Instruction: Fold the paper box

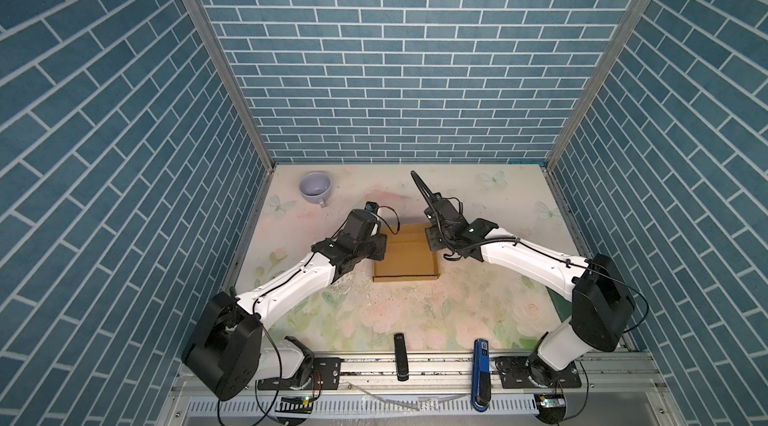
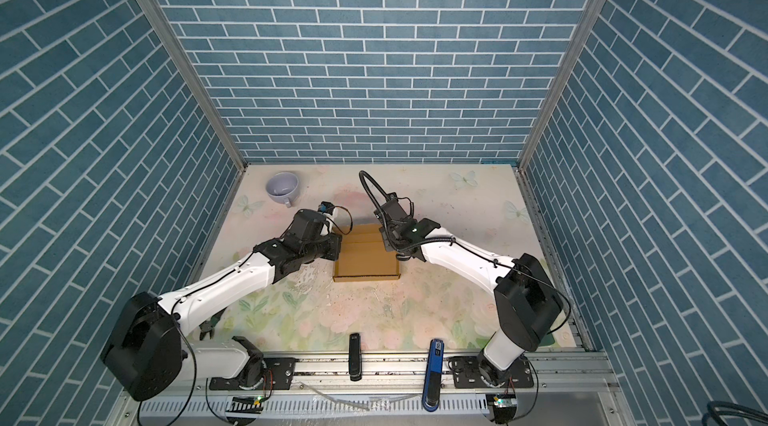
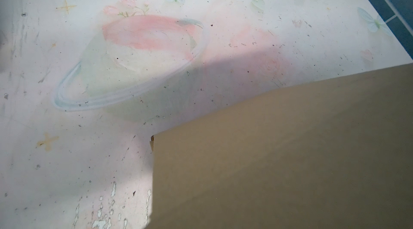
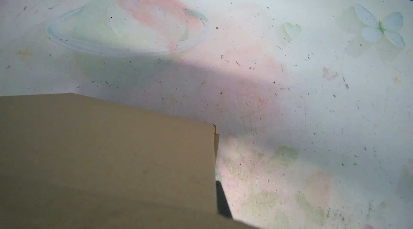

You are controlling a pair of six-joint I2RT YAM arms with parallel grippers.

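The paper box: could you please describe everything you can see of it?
The paper box is plain tan-brown cardboard, unprinted, folded into a shallow open tray with low walls along its near edge and sides. It rests mid-table on the floral mat. Its broad far panel, notched at the corner, fills much of both wrist views. The left arm and right arm cover its far corners; the jaws are hidden, so contact is unclear.

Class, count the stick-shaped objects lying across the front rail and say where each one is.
2. The black stick lies left of centre across the front rail. The blue stick lies to its right. Others could be hidden from view.
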